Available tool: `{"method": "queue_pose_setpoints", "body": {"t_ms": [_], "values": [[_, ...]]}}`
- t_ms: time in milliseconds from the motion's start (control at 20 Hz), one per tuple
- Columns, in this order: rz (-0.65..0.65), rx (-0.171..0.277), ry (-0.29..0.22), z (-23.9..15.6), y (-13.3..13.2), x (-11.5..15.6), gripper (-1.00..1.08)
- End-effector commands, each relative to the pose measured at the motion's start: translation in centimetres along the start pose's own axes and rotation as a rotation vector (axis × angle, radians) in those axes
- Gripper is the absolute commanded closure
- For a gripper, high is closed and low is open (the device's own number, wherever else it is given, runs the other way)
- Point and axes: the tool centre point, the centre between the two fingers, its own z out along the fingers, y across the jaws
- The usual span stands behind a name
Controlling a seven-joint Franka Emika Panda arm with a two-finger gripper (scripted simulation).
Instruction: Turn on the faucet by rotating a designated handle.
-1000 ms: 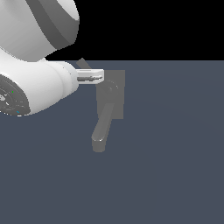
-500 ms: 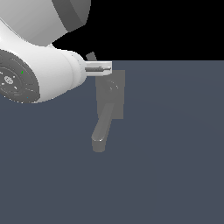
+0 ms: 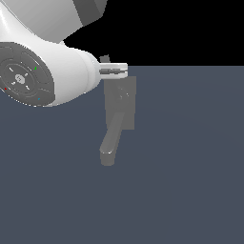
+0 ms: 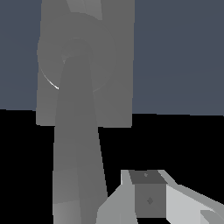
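Observation:
The dull grey faucet has a flat back plate (image 3: pixel 125 102) and a thick spout (image 3: pixel 112 140) that runs down to a rounded tip. In the wrist view the handle (image 4: pixel 78 144) comes off a round hub on the plate (image 4: pixel 116 65). Only a slim grey stub of the spout (image 4: pixel 84 8) shows, at the plate's far end, cut off by the frame edge. In the exterior view the handle is a bar rising from the plate, its tip showing above the gripper. My gripper (image 3: pixel 123 70) is at the plate's upper edge, against the handle, which it is pushing round. Its finger (image 4: pixel 148 197) shows in the wrist view, but the gap does not.
The bulky white arm (image 3: pixel 43 71) fills the exterior view's upper left and hides what lies behind it. The faucet lies on a plain blue-grey floor (image 3: pixel 190 167), with black background beyond it.
The arm has swung toward the exterior view's right and looms larger. The hand has shifted from the plate's left side to its upper edge. The faucet's plate and spout have not moved, but the handle has turned, its tip going right and up.

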Motion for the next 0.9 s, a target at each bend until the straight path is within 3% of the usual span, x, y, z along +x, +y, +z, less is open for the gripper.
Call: {"method": "queue_pose_setpoints", "body": {"t_ms": [0,650,700,850], "values": [[0.003,0.014,-0.012,0.3,-1.7,-0.8,1.08],[0.007,0.013,-0.031,0.5,-6.2,-2.9,1.08],[0.001,-0.004,0.011,-0.3,-4.7,-0.7,1.08],[0.002,-0.002,0.004,-0.2,-6.0,-0.7,1.08]]}}
